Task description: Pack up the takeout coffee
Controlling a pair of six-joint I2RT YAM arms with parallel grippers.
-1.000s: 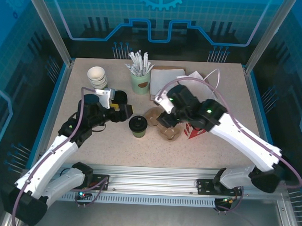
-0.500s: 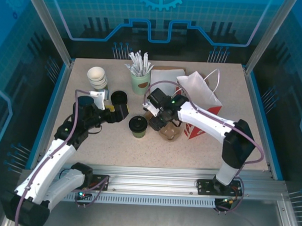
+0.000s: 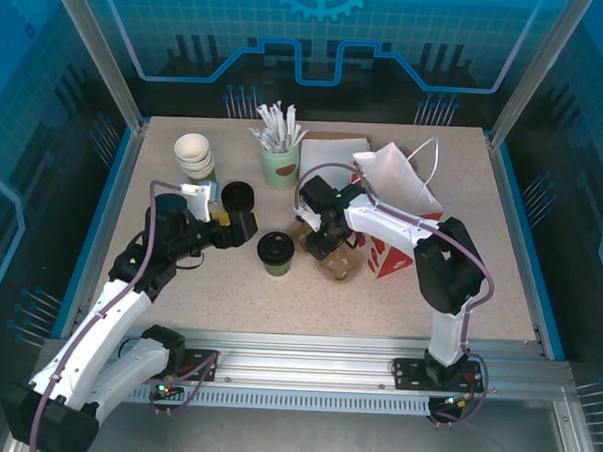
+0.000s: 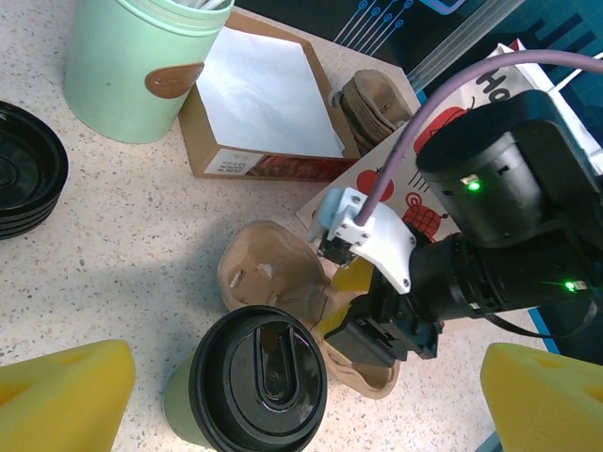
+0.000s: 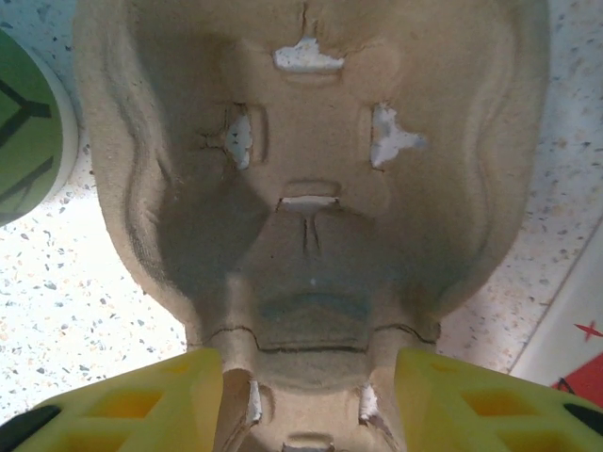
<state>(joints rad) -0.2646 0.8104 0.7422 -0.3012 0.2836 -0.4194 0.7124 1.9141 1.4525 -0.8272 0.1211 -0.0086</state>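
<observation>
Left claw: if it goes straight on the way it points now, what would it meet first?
Most likely the right arm: it is just ahead, in the path of the open left claw. The cup carrier lies below it. Exact depth is unclear.

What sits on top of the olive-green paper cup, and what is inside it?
A round black lid covers the olive-green cup. Its contents cannot be seen, because the lid hides them.

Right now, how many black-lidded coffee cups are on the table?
1. The takeout coffee stands centrally, just left of the cardboard carrier. The stacked cups and stick cup at the back carry no lid. The bag might hide more.
</observation>
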